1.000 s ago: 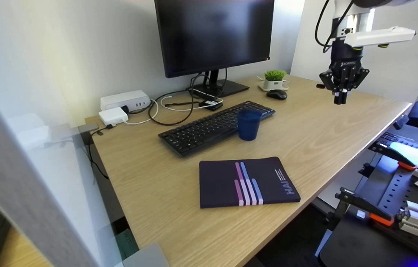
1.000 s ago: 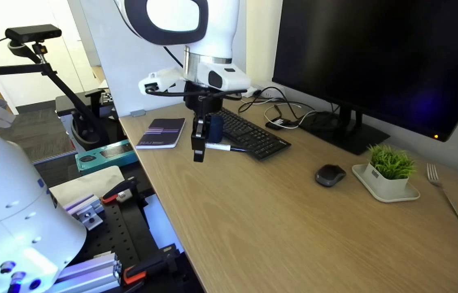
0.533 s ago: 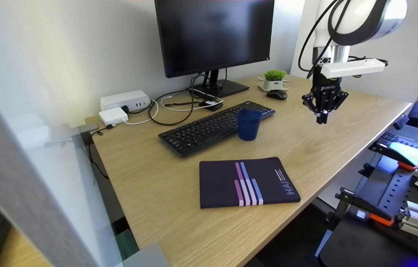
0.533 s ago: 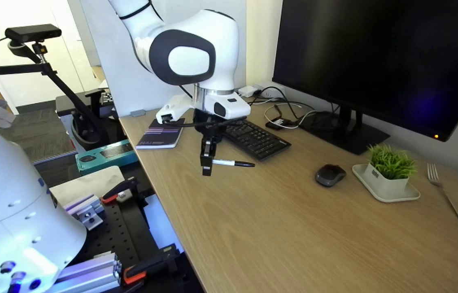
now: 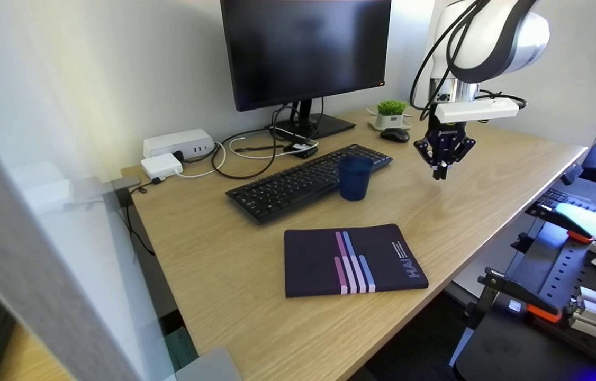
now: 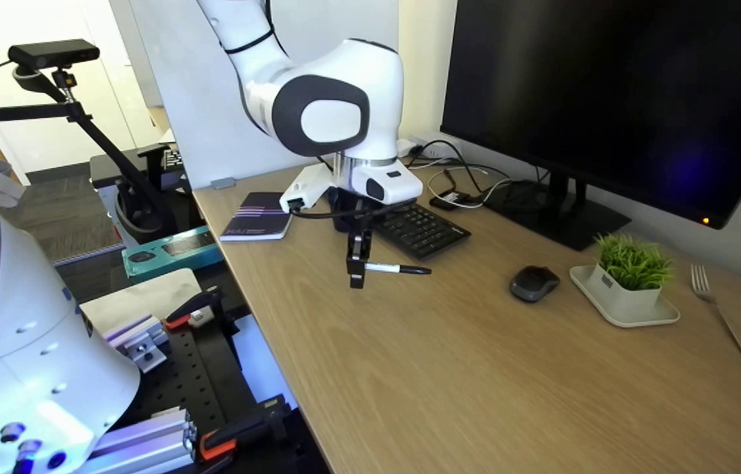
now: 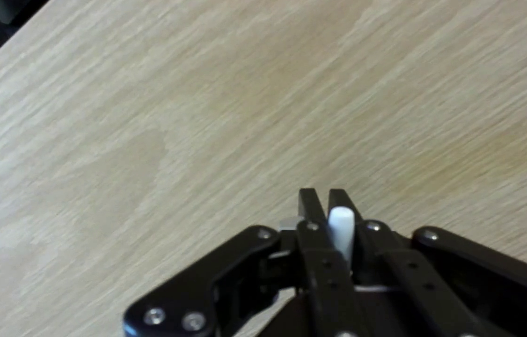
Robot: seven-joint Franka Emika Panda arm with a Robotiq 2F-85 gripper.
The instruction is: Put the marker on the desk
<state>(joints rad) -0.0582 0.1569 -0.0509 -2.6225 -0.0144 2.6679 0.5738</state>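
The marker point(image 6: 383, 268) is a slim stick with a white body and black cap. It lies roughly level, sticking out sideways from my gripper point(image 6: 357, 280) in an exterior view. In the wrist view the marker's white end point(image 7: 341, 229) shows between the fingers of my gripper point(image 7: 323, 193), which is shut on it. In an exterior view my gripper point(image 5: 440, 172) points down and mostly hides the marker. The desk point(image 6: 476, 375) is light tan wood and also fills most of the wrist view point(image 7: 151, 140). Gripper and marker appear above it; the gap's size is hard to tell.
A blue cup point(image 5: 355, 180) stands beside the black keyboard point(image 5: 303, 182). A dark striped notebook point(image 5: 314, 264) lies near the desk edge. A mouse point(image 6: 534, 283), a potted plant point(image 6: 630, 289), a fork point(image 6: 726, 322) and a monitor point(image 5: 308, 53) are on the desk.
My gripper, holding the marker, has come down toward the desk and moved across it, leftward in an exterior view and rightward in an exterior view. The other objects have not moved.
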